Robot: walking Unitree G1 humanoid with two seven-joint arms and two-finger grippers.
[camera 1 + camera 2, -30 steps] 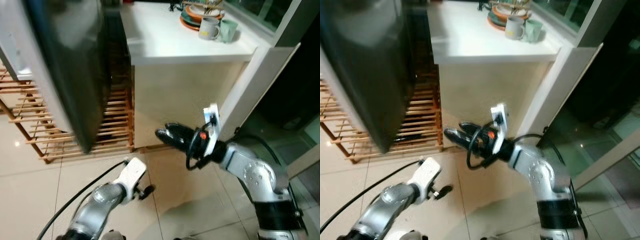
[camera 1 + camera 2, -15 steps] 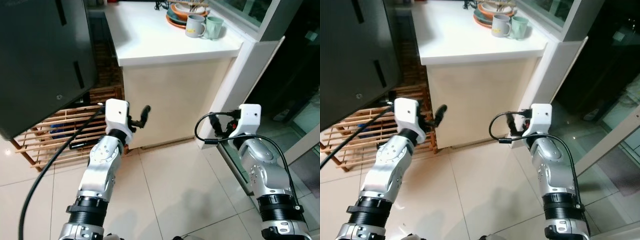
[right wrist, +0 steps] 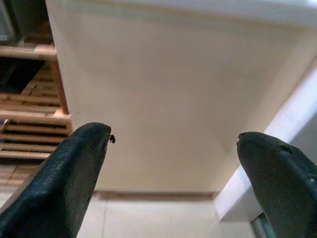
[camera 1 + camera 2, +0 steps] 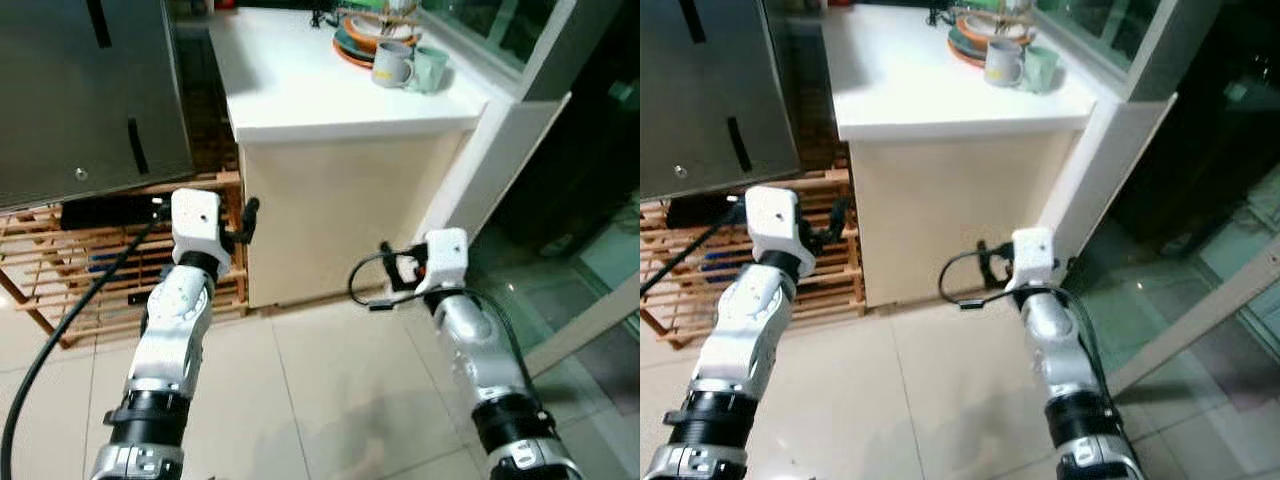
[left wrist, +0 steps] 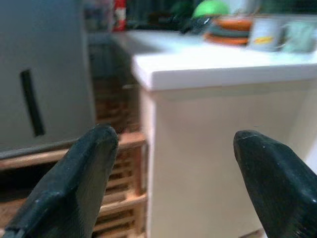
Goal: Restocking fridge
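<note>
The dark grey fridge (image 4: 90,90) stands at the upper left, its door closed, with a black handle slot (image 4: 135,146) on the front. My left gripper (image 4: 246,220) is raised at the corner of the white counter cabinet (image 4: 340,200), to the right of the fridge. In the left wrist view its fingers (image 5: 74,188) stand wide apart, open and holding nothing. My right gripper (image 4: 395,268) points at the cabinet's cream front, lower and to the right. Its fingers (image 3: 64,183) are also spread open and hold nothing.
On the white counter top (image 4: 300,80) sit two mugs (image 4: 392,62) and stacked plates (image 4: 358,45). A wooden slatted rack (image 4: 60,280) stands under the fridge. A white frame (image 4: 500,150) and dark glass doors are on the right. Beige tiled floor (image 4: 330,400) lies below.
The left arm has lifted up to the cabinet corner. The right gripper has swung from pointing left to pointing forward. The camera has shifted too.
</note>
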